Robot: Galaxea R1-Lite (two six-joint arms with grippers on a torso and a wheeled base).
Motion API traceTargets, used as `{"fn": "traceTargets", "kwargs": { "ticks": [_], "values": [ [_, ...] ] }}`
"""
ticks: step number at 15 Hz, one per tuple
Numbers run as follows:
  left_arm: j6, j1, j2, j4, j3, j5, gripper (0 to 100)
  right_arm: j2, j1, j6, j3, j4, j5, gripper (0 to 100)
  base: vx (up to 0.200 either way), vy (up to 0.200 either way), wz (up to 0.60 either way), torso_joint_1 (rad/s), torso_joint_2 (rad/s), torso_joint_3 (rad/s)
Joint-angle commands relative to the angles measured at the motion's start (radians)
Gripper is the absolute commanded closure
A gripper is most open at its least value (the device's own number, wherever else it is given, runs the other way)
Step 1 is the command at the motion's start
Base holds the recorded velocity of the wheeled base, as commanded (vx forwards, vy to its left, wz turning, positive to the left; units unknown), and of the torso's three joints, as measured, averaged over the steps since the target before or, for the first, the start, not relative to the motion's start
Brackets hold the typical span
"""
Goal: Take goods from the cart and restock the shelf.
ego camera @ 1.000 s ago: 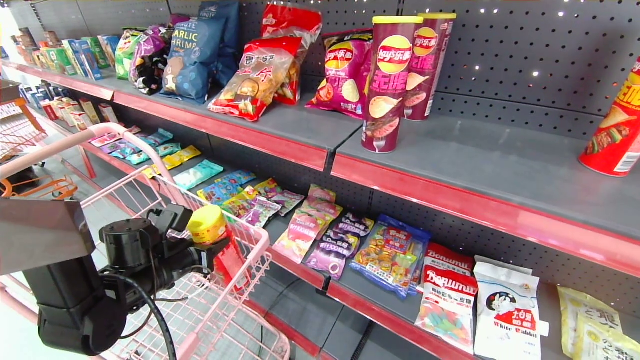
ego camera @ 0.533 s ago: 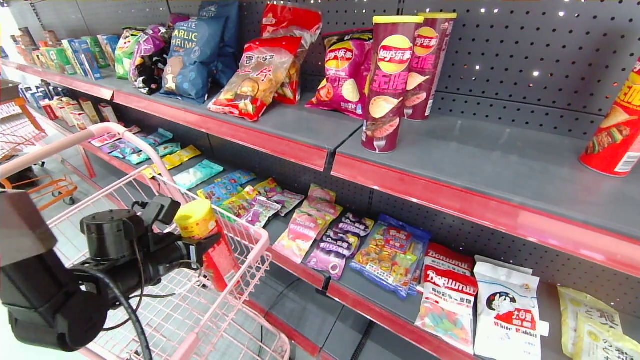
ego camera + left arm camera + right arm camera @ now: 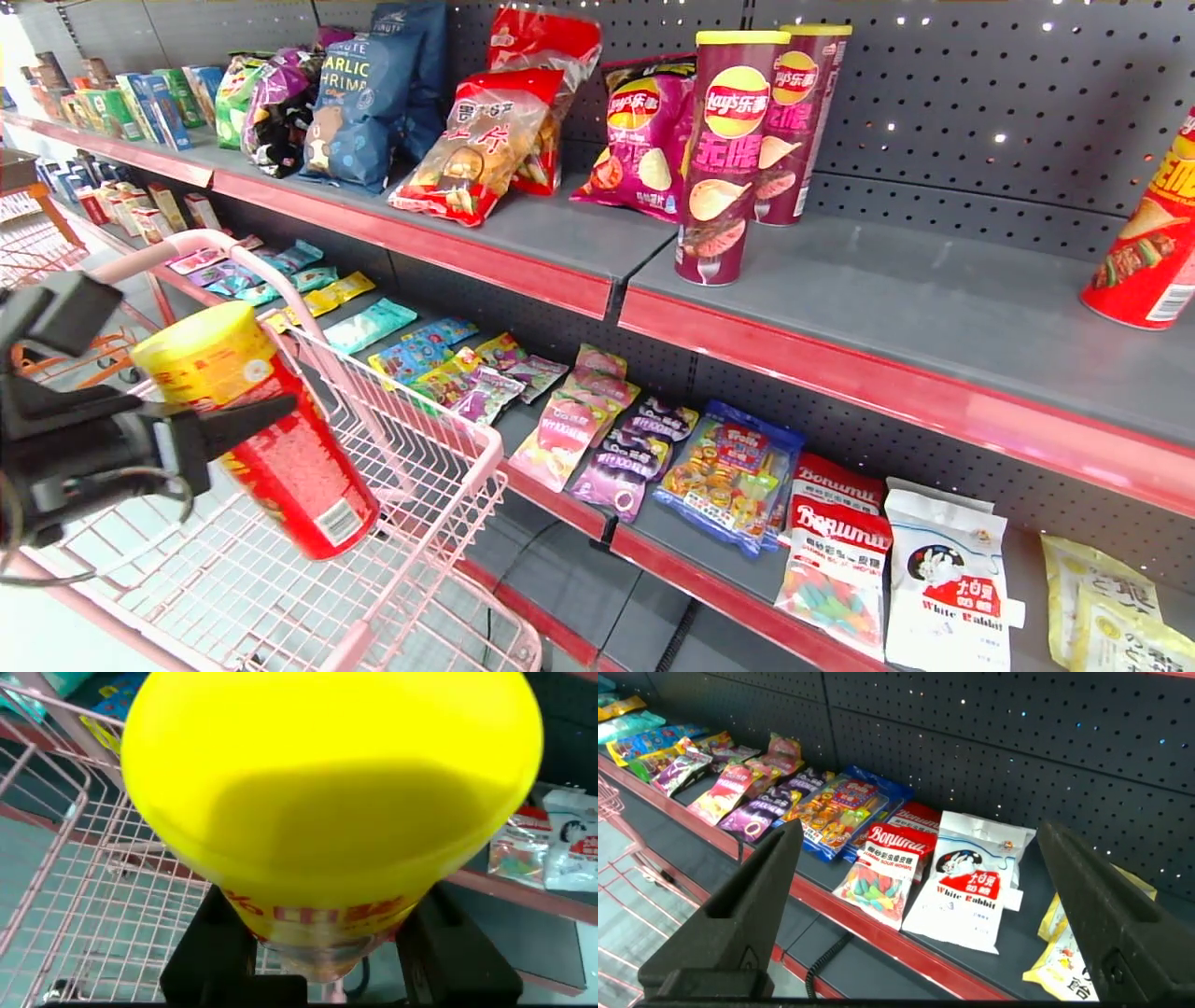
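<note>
Far left: left gripper (image 3: pixel 187 359), closed on a red chip can (image 3: pixel 289 467) with a yellow lid, black fingers (image 3: pixel 247 418) pressed to either side just under the lid. Can tilted, lid toward the robot, held above the wire basket of the pink cart (image 3: pixel 420 448), clear of the mesh. Seen from the left wrist: the yellow lid (image 3: pixel 327 793) up close, pink cart wire (image 3: pixel 65 859) beneath it.

Next over, the upper shelf (image 3: pixel 887 308), grey with a red front edge. On it, from the left: small boxes and bags, a blue bag (image 3: pixel 359 112), a red snack bag (image 3: pixel 481 140) lying tipped forward, a magenta crisp bag (image 3: pixel 644 131). Then two maroon cans standing upright, the front one (image 3: pixel 728 159) just ahead of the back one (image 3: pixel 803 121). A bare grey stretch after those, then a red can (image 3: pixel 1148 233) leaning at the far right edge.

Below, on the lower shelf (image 3: pixel 719 583), flat candy packets in a row, ending in a white candy bag (image 3: pixel 948 579) and yellow packets.

Right gripper (image 3: pixel 920 924) spread wide, holding nothing, hanging before the lower shelf with the white candy bag (image 3: pixel 971 887) showing between its fingers (image 3: pixel 738 924).
</note>
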Motion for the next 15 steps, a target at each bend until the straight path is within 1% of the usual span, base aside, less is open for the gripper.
{"fn": "traceTargets", "kwargs": {
  "ticks": [1,2,3,5,6,7,8,9,10,12,15],
  "values": [
    [-0.005,0.044,-0.466,0.260,-0.017,0.055,100,0.001,0.000,-0.001,0.000,0.000,0.000,0,0.000,0.000,0.00,0.000,0.00,0.000],
    [-0.005,0.068,-0.511,0.260,0.006,0.114,100,0.001,0.000,-0.006,0.000,0.000,0.000,0,0.000,0.000,0.00,0.000,0.00,0.000],
    [-0.005,0.076,-0.529,0.260,0.012,0.140,100,0.001,0.000,-0.006,0.000,0.000,0.000,0,0.000,0.000,0.00,0.000,0.00,0.000],
    [-0.005,0.094,-0.623,0.263,0.034,0.272,100,0.001,0.000,-0.006,0.000,0.000,-0.002,0,0.000,0.000,0.00,0.000,0.00,0.000],
    [0.002,0.094,-0.673,0.269,0.055,0.273,100,0.001,0.000,-0.006,0.000,0.000,-0.002,0,0.000,0.000,0.00,0.000,0.00,0.000],
    [0.019,0.091,-0.736,0.295,0.078,0.272,100,0.001,0.000,-0.003,0.000,0.000,-0.002,0,0.000,0.000,0.00,0.027,-0.06,-0.032],
    [0.052,0.084,-0.787,0.341,0.089,0.264,100,0.001,0.000,-0.003,0.000,0.000,-0.002,0,0.000,0.000,0.00,0.080,-0.27,-0.168],
    [0.071,0.071,-0.833,0.386,0.090,0.246,100,0.001,0.000,-0.003,0.000,0.000,-0.002,0,0.000,0.000,0.00,0.110,-0.37,-0.242],
    [0.084,0.062,-0.877,0.444,0.087,0.239,100,0.001,0.000,-0.003,0.000,0.000,-0.002,0,0.000,0.000,0.00,0.149,-0.45,-0.286],
    [0.093,0.062,-0.914,0.485,0.081,0.244,100,0.001,0.000,-0.004,0.000,0.000,0.000,0,0.000,0.000,0.00,0.181,-0.51,-0.332],
    [0.093,0.062,-0.929,0.487,0.084,0.249,100,0.001,0.000,-0.006,0.000,0.000,0.002,0,0.000,0.000,0.00,0.211,-0.56,-0.352]
  ]
}}
